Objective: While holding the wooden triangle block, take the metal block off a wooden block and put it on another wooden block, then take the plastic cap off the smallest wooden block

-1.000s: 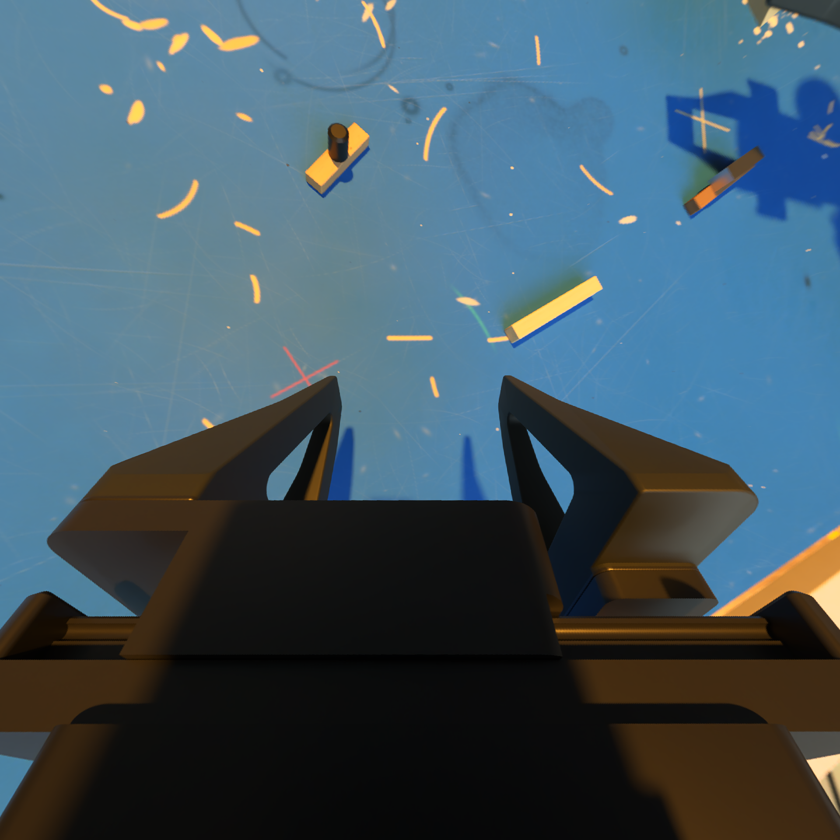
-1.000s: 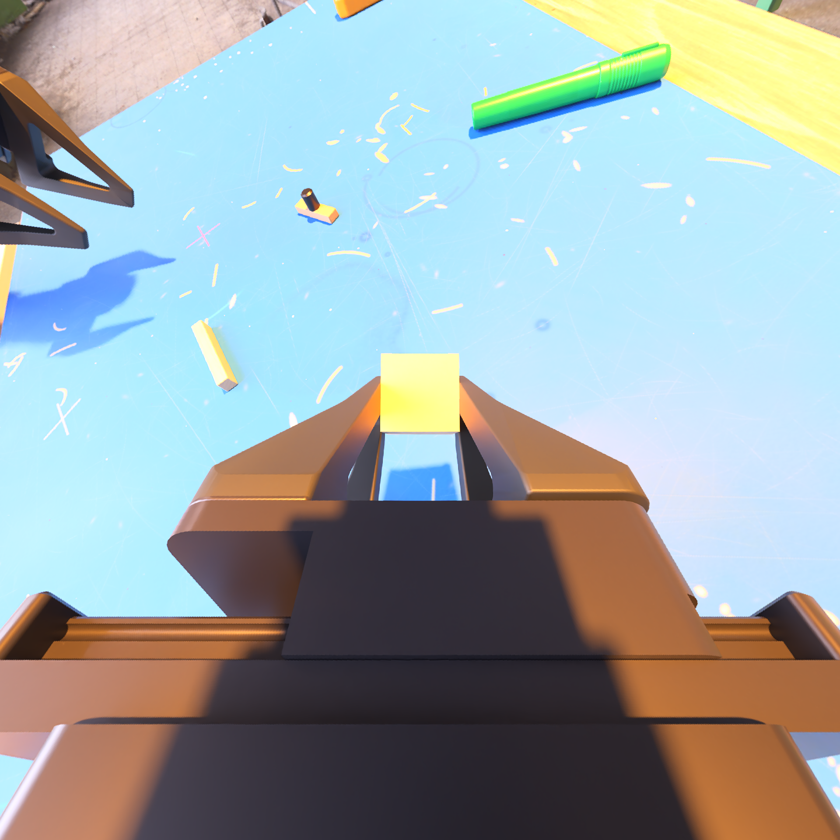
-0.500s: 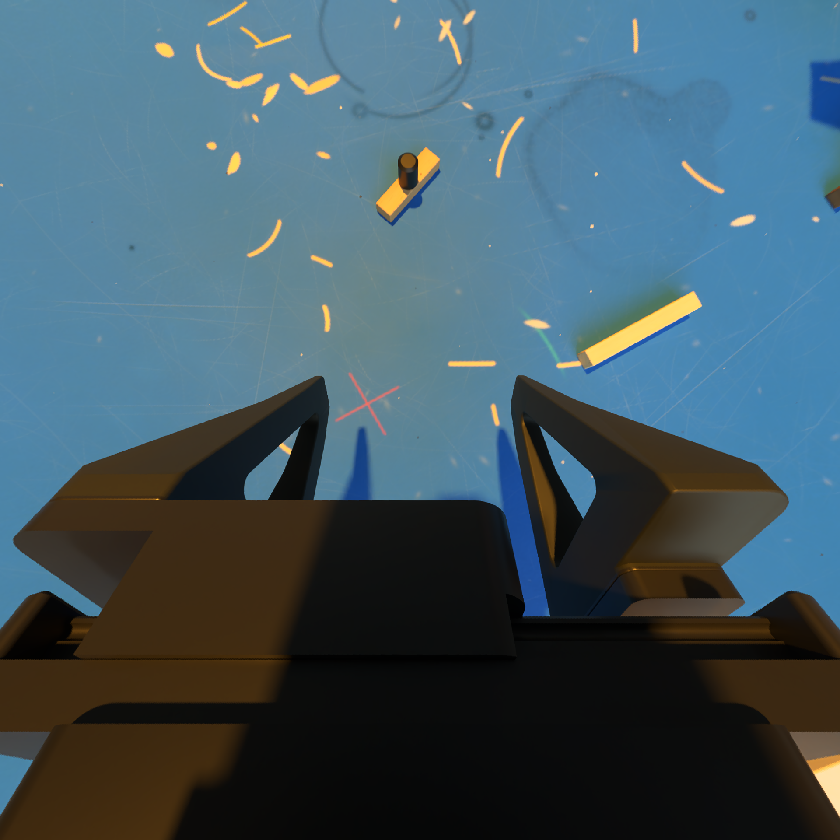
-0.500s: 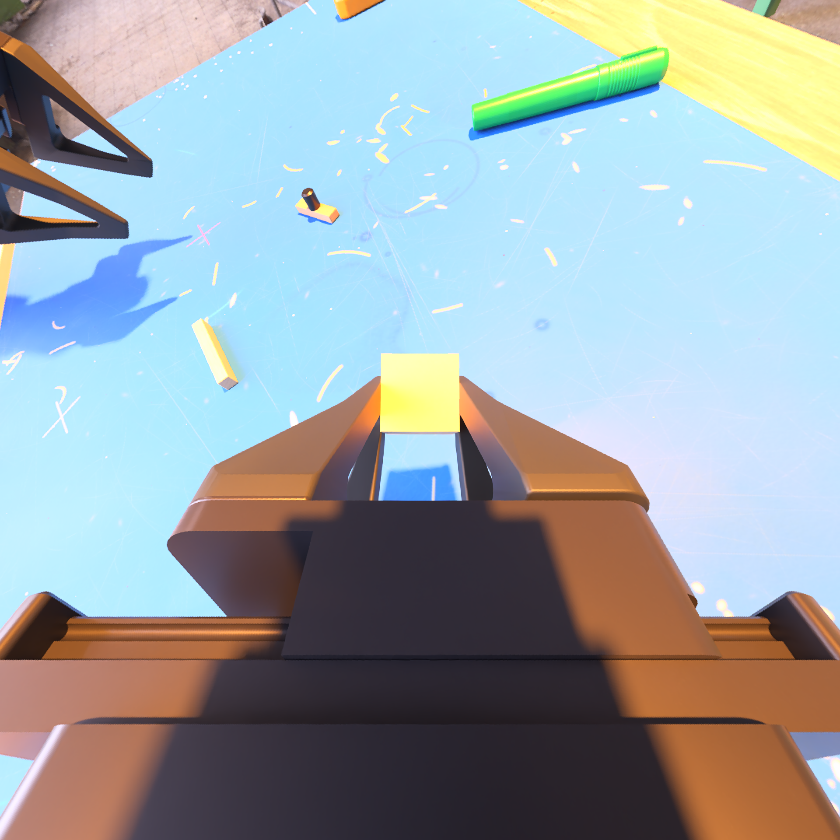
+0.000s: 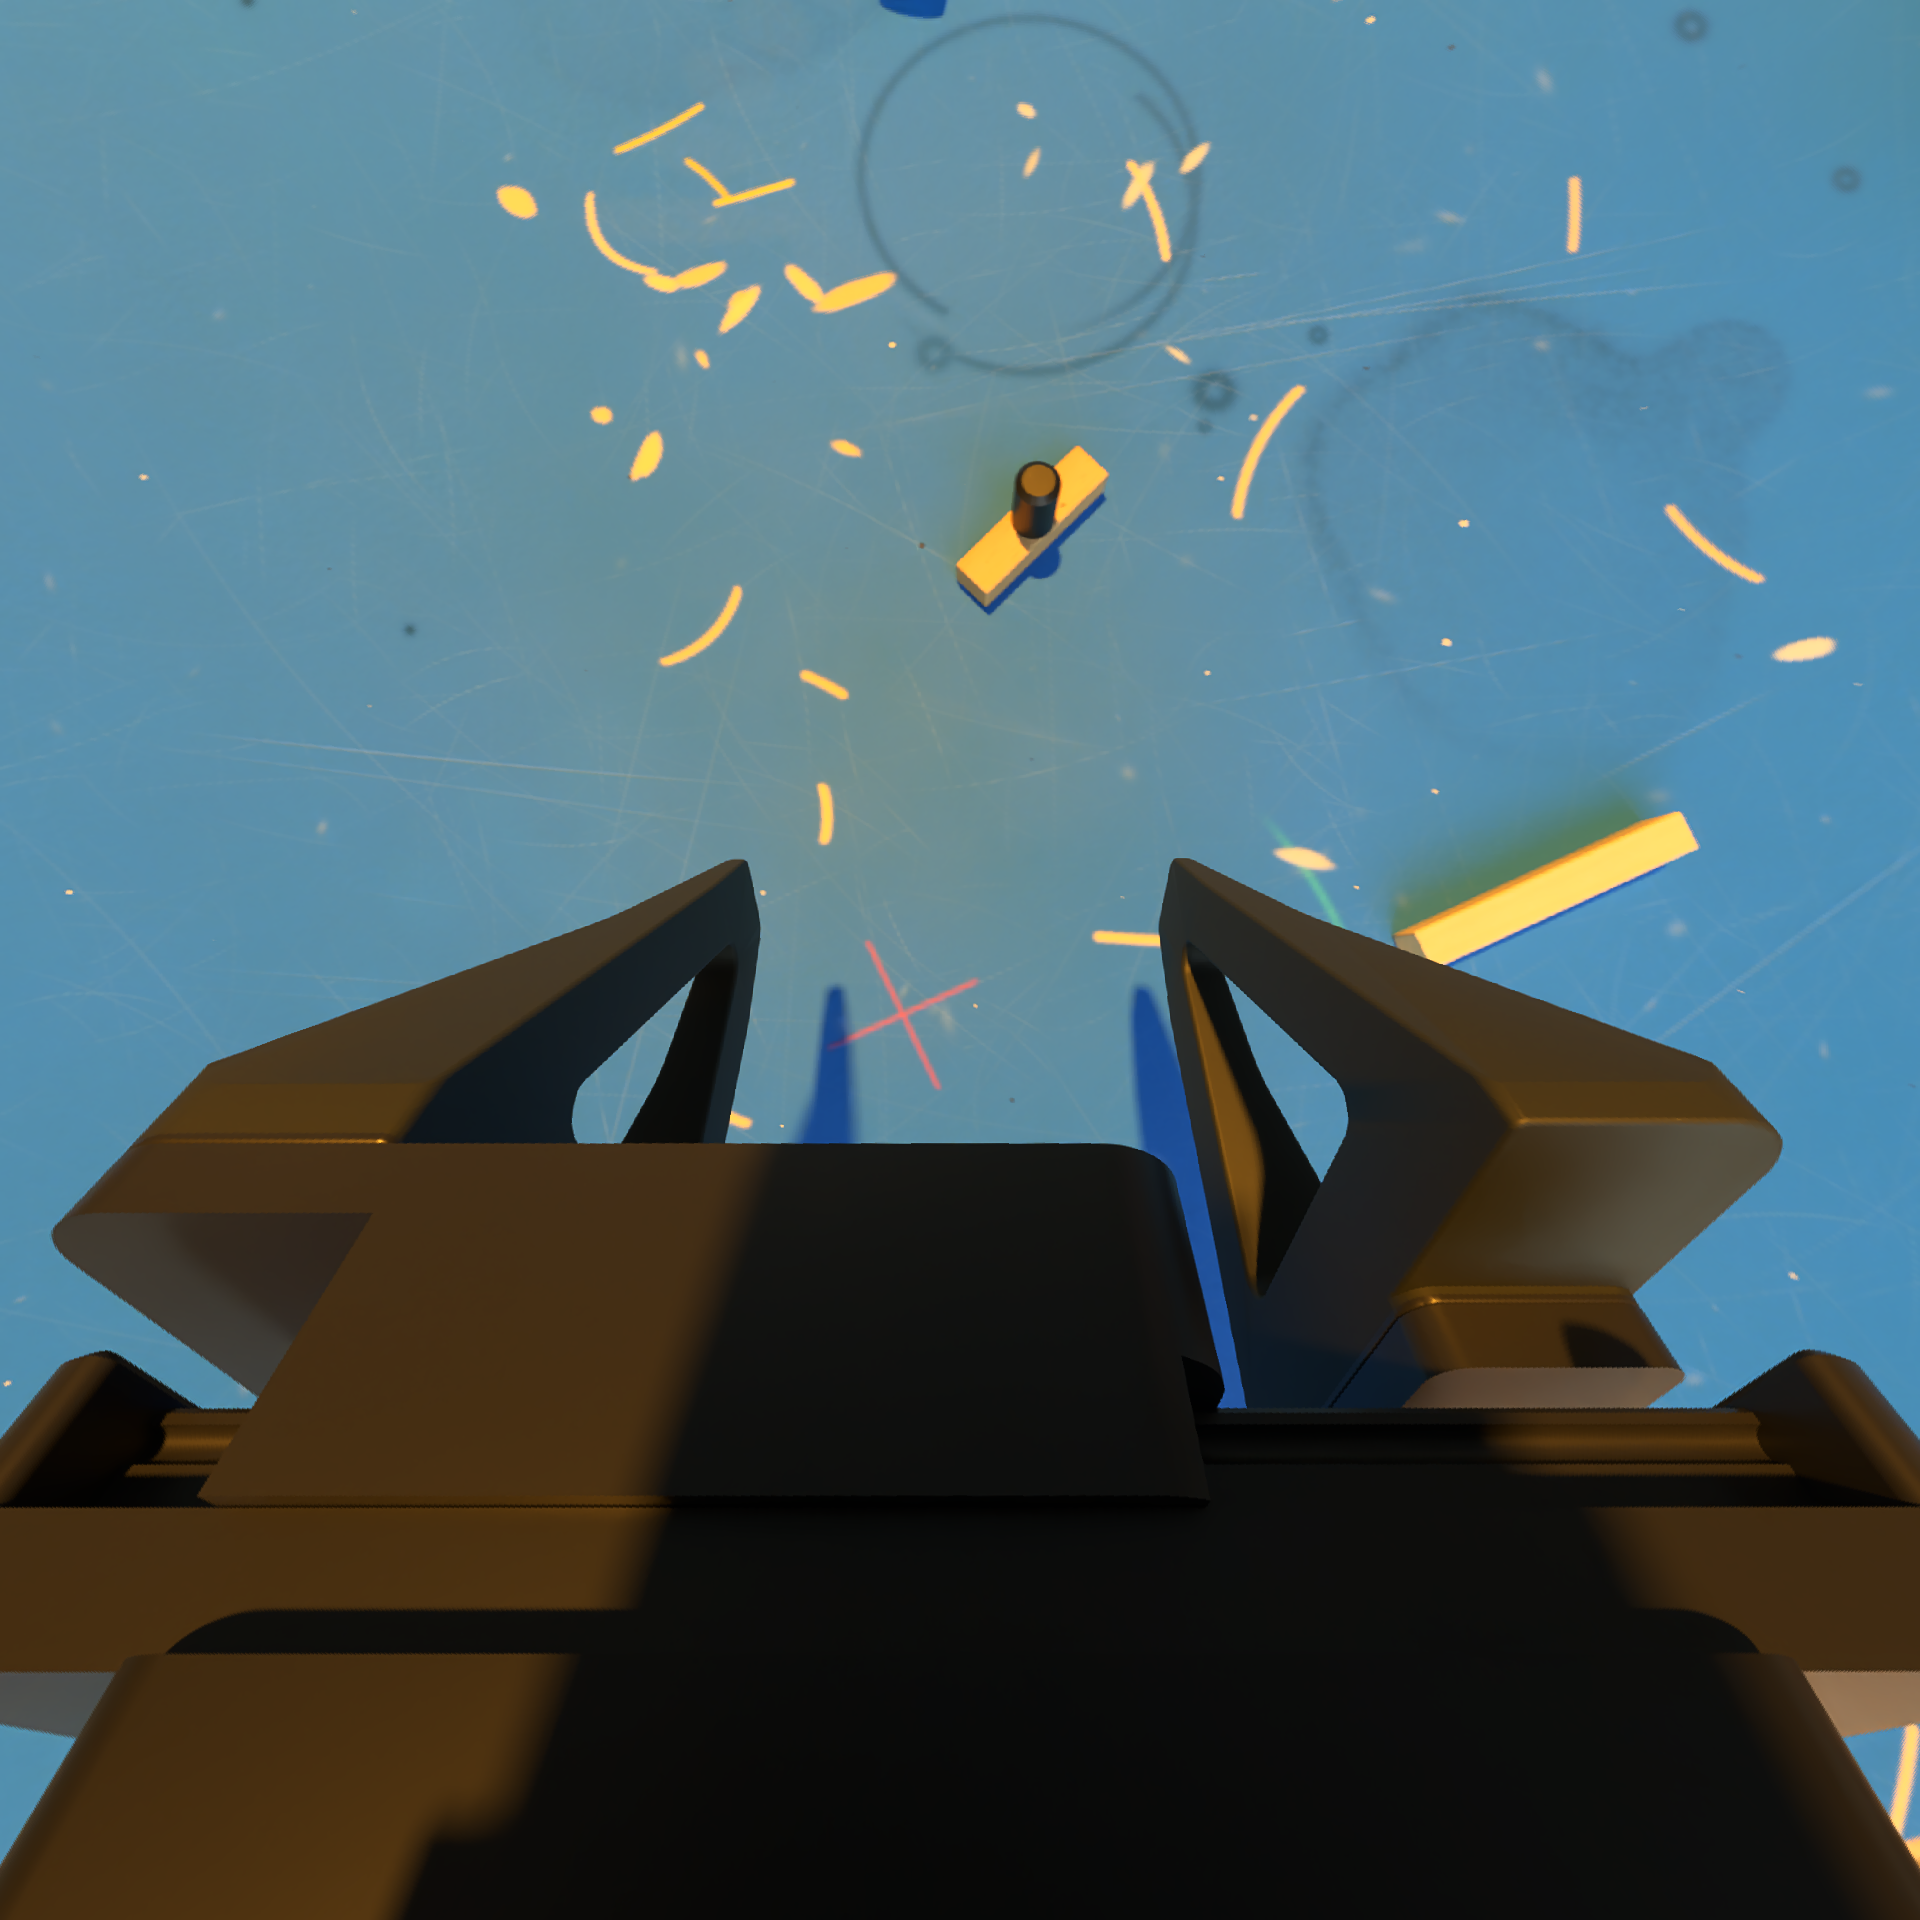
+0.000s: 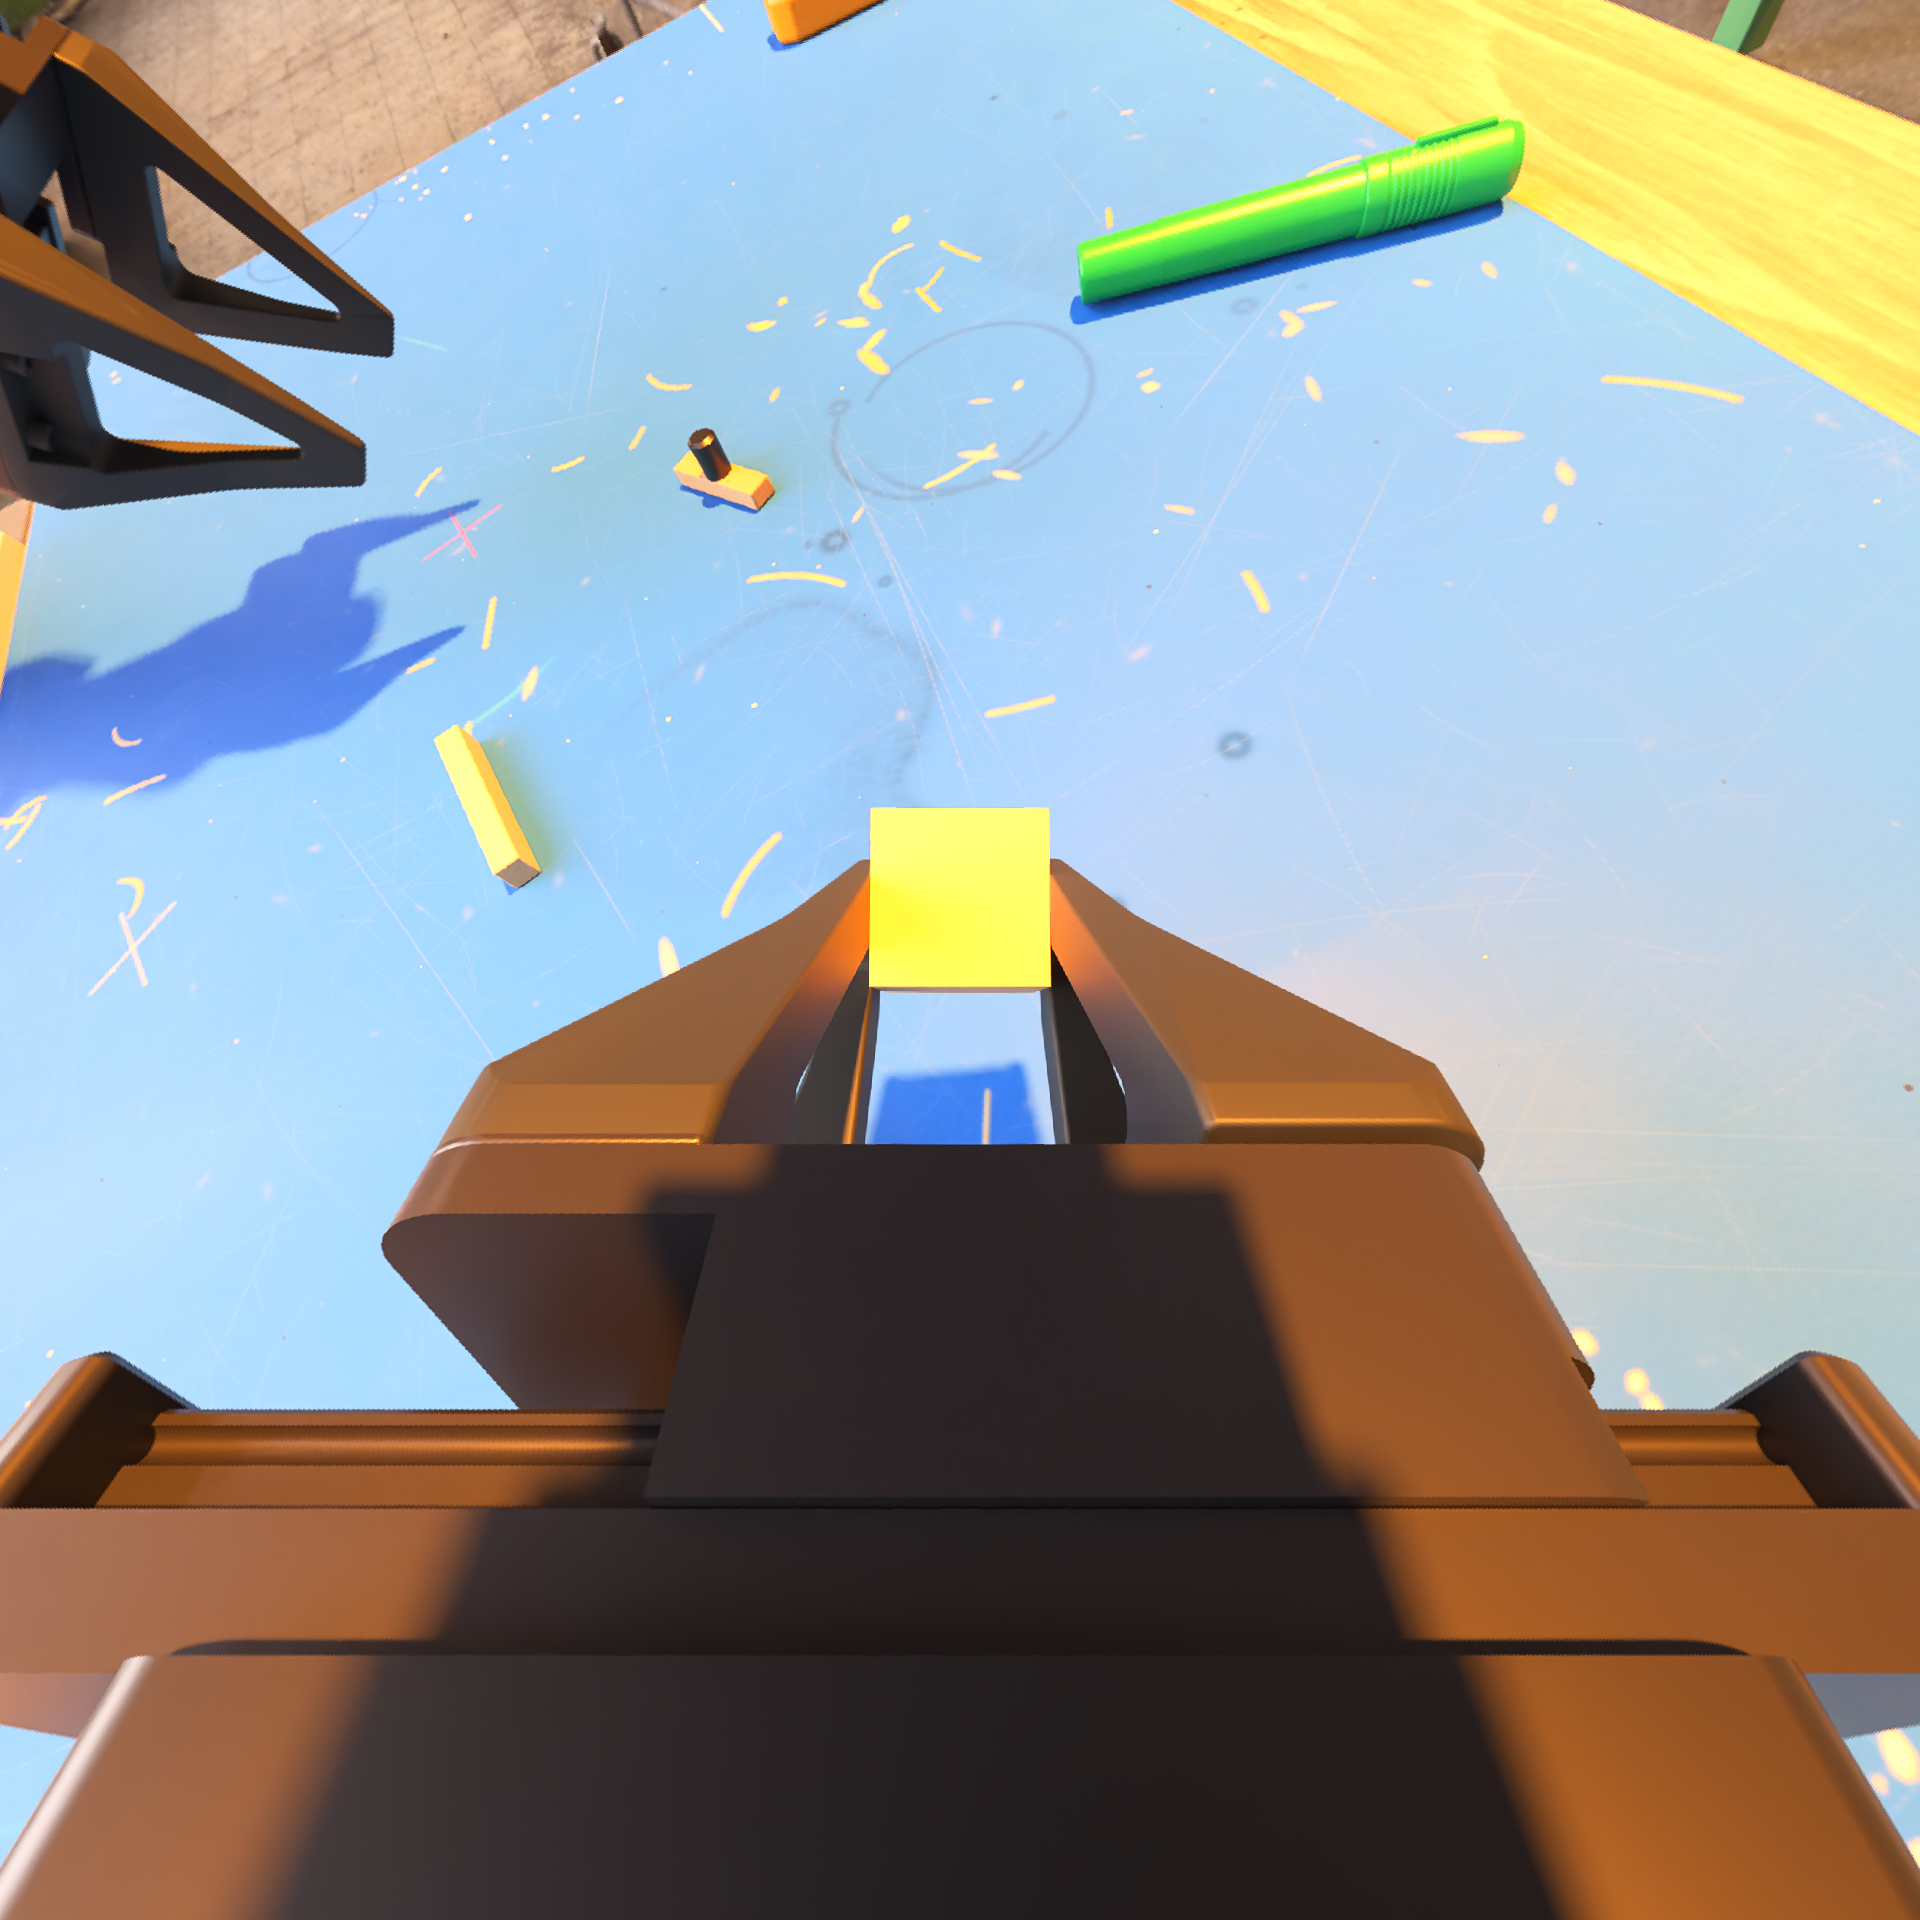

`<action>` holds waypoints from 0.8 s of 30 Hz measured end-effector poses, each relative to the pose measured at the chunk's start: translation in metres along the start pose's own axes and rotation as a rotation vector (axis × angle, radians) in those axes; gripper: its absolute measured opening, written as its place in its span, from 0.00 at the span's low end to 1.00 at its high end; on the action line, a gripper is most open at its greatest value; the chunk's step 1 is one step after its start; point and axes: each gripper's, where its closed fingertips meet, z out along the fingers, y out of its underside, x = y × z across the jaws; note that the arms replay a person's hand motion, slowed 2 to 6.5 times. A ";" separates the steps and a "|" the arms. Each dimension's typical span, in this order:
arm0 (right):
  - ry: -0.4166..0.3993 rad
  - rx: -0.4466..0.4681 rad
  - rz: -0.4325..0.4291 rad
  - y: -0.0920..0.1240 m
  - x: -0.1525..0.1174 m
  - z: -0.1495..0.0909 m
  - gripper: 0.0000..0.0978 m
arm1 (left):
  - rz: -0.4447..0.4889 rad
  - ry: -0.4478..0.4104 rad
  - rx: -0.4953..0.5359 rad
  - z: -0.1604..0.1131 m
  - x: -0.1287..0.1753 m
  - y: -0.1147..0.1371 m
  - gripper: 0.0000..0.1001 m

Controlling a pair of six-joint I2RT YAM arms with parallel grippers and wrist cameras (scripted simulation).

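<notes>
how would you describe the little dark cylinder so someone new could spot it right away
Start from the blue mat and find the green marker near its far edge. Left of the marker and nearer the camera lies a short wooden block, and the dark cylinder stands upright on it. The longer wooden block nearby carries nothing.

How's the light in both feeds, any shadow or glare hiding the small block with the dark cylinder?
Left wrist view: dim, the left pincer mostly shadowed, but the small block and its dark cylinder are lit and sharp. Right wrist view: bright; glare washes out the yellow block held in the right pincer.
</notes>
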 end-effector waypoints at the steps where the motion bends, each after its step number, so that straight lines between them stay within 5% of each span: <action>1: 0.000 0.000 0.000 0.000 0.000 0.000 0.26 | 0.003 -0.012 -0.003 0.001 -0.002 0.000 0.66; 13: -0.005 -0.008 0.001 0.002 -0.001 0.000 0.26 | 0.025 -0.089 0.012 0.017 -0.016 -0.017 0.63; 24: -0.009 -0.014 0.000 0.002 -0.001 0.000 0.26 | 0.335 0.038 0.021 0.044 0.014 -0.052 0.41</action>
